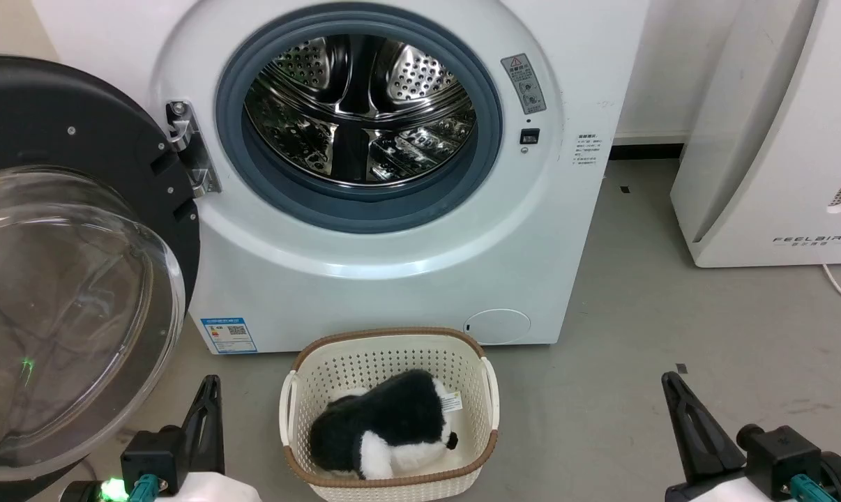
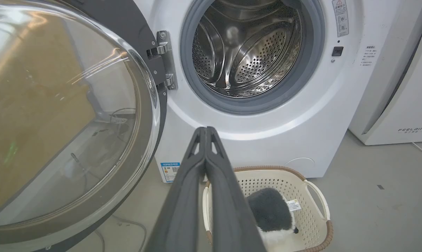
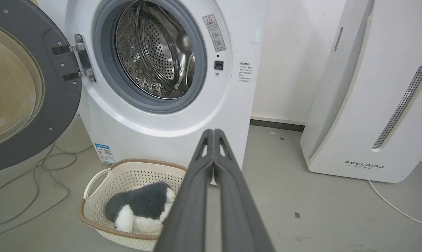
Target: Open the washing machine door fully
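Nearest the robot, low in the head view, both arms are drawn back and touch nothing. The left claw (image 2: 205, 130) has its two dark fingers pressed together and holds nothing. The right claw (image 3: 213, 131) is likewise closed and empty.

Between them on the grey floor (image 1: 637, 348) sits a cream perforated basket (image 1: 491, 390) with a black-and-white plush toy (image 1: 392, 425) lying inside, just in front of the washing machine (image 1: 365, 279).

The washing machine door (image 1: 58, 111) hangs on the robot's left. It is swung well out from the opening on its metal hinge (image 1: 190, 150), with the bulging glass bowl facing into the room. Beyond it, the steel drum (image 1: 358, 104) and grey rubber gasket (image 1: 490, 139) are fully exposed.

Further right, well apart, stands a white FEELBIRD appliance (image 1: 762, 139).

The door looks at or near its full swing, so little work seems to remain. If any travel is left, the closed left claw is the better placed. It should press on the black rim rather than the glass, far from the hinge, following the door's arc gently. It should ease off once the hinge resists. The arm should pass clear of the basket.
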